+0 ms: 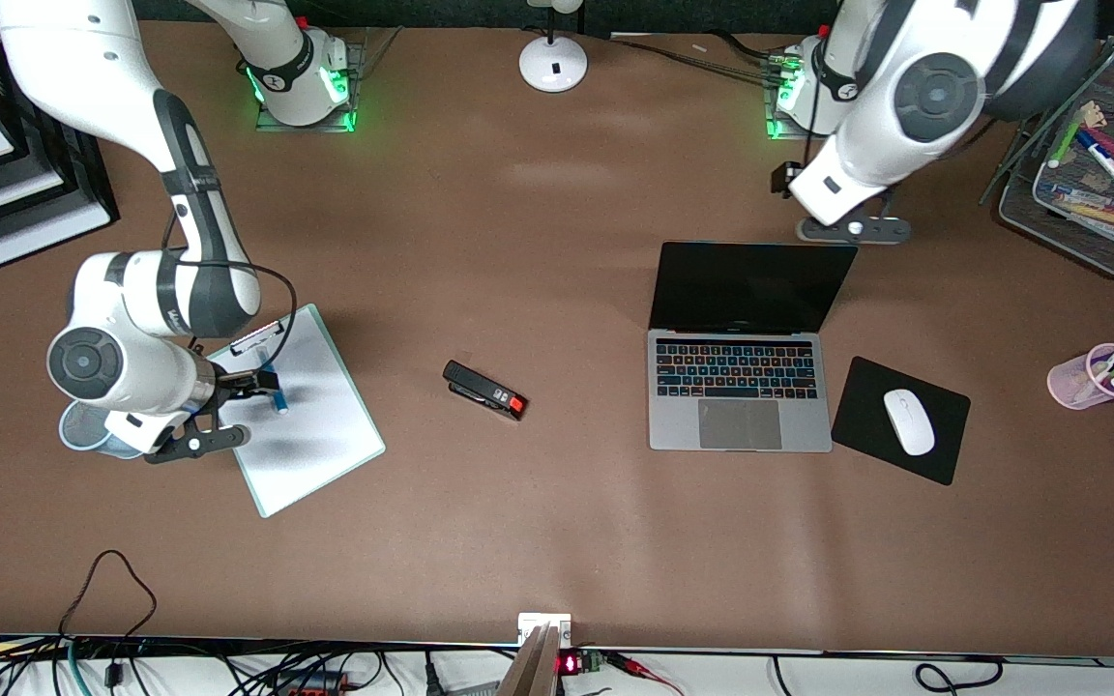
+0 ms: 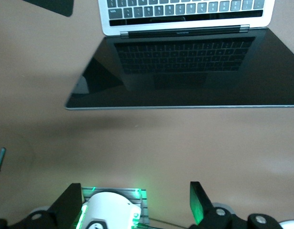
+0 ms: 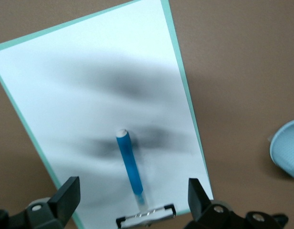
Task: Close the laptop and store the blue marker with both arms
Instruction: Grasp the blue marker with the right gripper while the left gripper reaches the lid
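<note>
On the table [image 1: 538,242], in the front view, you had the laptop [image 1: 739,387] standing open, and the left claw [image 1: 852,228] hung over the bare table just above its screen's top edge. The right claw [image 1: 262,382] hovered over the clipboard [image 1: 310,425], toward the right arm's end from the laptop.

From the left wrist, your claw was spread wide; the lid looked stiff and hinged, best pushed at its top edge.

From the right wrist, your claw gaped wide around the blue marker [image 3: 130,167], lying on the clipboard; probably light, slick, best pinched mid-barrel.

An open laptop [image 1: 739,358] sits on the brown bench [image 1: 557,541] beside a mouse pad [image 1: 900,420]. The right pincer [image 1: 262,382] hovers over a clipboard [image 1: 301,416] holding a blue marker [image 1: 277,398].
</note>
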You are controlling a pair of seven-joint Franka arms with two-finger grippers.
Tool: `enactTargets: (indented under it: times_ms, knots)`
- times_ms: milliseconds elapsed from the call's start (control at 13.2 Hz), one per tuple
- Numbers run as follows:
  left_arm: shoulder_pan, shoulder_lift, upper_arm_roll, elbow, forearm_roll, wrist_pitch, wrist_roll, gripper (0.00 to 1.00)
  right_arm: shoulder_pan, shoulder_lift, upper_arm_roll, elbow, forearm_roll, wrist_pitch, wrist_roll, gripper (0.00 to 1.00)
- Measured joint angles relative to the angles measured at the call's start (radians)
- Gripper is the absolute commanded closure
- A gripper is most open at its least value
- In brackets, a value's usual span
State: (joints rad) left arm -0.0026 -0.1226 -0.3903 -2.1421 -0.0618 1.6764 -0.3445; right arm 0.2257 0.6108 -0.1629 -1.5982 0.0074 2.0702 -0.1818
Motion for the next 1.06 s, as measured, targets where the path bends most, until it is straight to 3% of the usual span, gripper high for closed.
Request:
enactTargets:
  times_ms: [304,683,911,987,1062]
  knots:
    - [-0.001,0.0,-0.09,-0.057,0.0,0.055,-0.116,0.0,-0.008,0.054,-0.006,0.0,0.135,0.014,-0.15,0.0]
    - [0.0,0.015,-0.095,-0.097,0.0,0.137,-0.118,0.0,-0.019,0.081,-0.006,0.0,0.151,0.042,-0.191,0.01]
    - [0.001,0.062,-0.095,-0.105,0.0,0.217,-0.118,0.0,-0.015,0.084,-0.006,0.0,0.151,0.059,-0.191,0.09]
    - [0.001,0.078,-0.095,-0.105,0.0,0.243,-0.118,0.0,-0.013,0.087,-0.006,0.0,0.151,0.065,-0.192,0.19]
    - [0.002,0.092,-0.095,-0.105,0.0,0.268,-0.118,0.0,-0.012,0.09,-0.006,0.0,0.151,0.071,-0.192,0.2]
